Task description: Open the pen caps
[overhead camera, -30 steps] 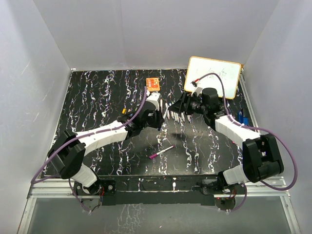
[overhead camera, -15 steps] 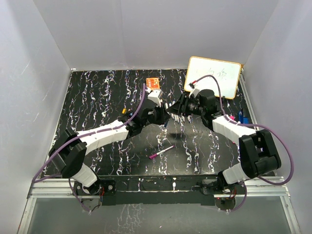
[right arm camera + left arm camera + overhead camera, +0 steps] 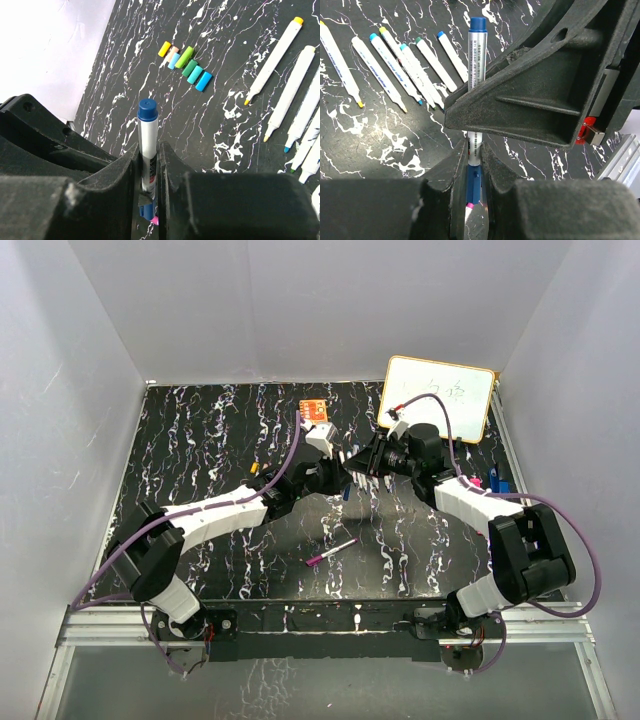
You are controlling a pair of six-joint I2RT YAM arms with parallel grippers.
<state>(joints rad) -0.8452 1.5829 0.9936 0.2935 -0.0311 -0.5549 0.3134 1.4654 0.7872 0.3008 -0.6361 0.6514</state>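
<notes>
Blue pen (image 3: 476, 60) now pinched tight by left gripper (image 3: 474, 148) and right gripper (image 3: 148, 149), which just met midair; uncapping looks next.

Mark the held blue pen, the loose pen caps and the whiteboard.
blue pen (image 3: 148, 145), right wrist view, white barrel.
pen caps (image 3: 185, 56), right wrist view, lime-green cap mid-cluster.
whiteboard (image 3: 455, 383), top external view, upper middle of its face.

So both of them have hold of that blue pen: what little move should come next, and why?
Probably pull the two apart along the blue pen. The left gripper looks shut on its blue cap, the right gripper on the barrel, and the cap is not yet off.
</notes>
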